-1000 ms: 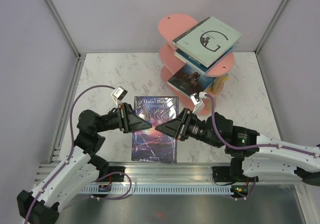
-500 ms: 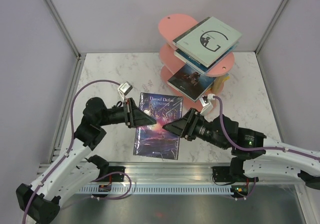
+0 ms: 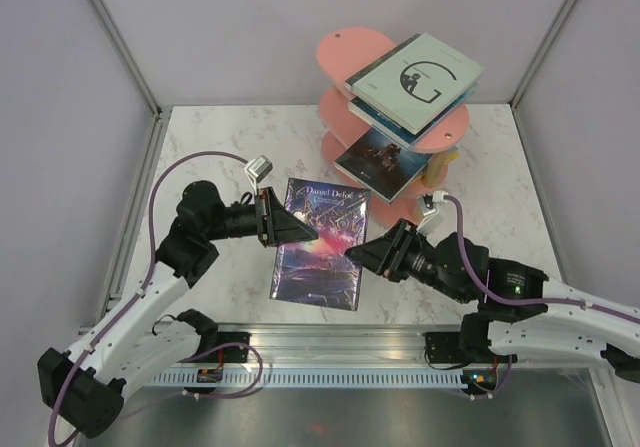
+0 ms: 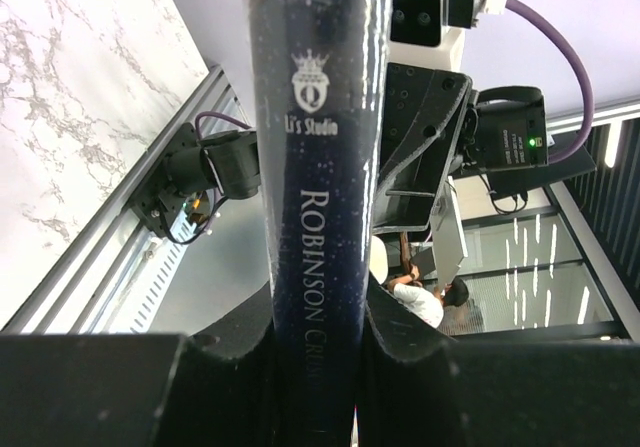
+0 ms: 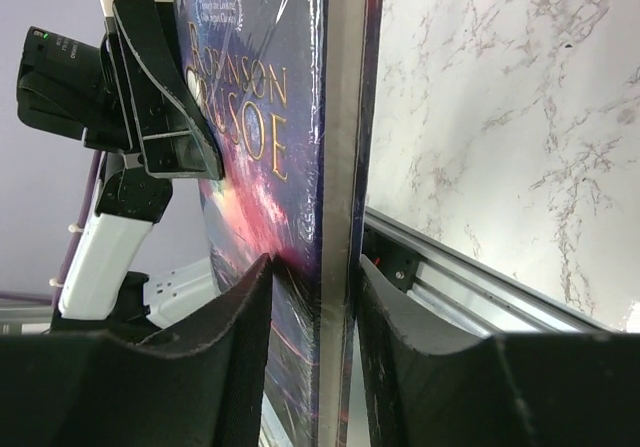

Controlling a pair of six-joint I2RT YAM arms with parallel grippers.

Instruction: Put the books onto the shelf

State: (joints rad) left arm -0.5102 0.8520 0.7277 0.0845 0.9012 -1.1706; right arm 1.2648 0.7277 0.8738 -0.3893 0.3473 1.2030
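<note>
A purple galaxy book (image 3: pixel 322 247), titled Robinson Crusoe, hangs above the table between both arms. My left gripper (image 3: pixel 300 229) is shut on its spine (image 4: pixel 325 187), one finger on each side. My right gripper (image 3: pixel 355 254) is closing on the opposite page edge (image 5: pixel 335 167), one finger on the front cover's side and one on the back's. The pink shelf (image 3: pixel 345 47) stands at the back right. It bears a pale grey-white book (image 3: pixel 415 77) on the top tier, a teal one (image 3: pixel 375 117) below, and a dark pictured one (image 3: pixel 378 162) on the lowest tier.
Grey side walls and metal posts enclose the marble table (image 3: pixel 220 147). A metal rail (image 3: pixel 330 352) runs along the near edge by the arm bases. A light wooden post (image 3: pixel 437 172) of the shelf stands just behind the right arm.
The book has moved away from the near edge and a little right, toward the shelf, with both arms following. The right gripper's jaws widened and are now closing again on the page edge.
</note>
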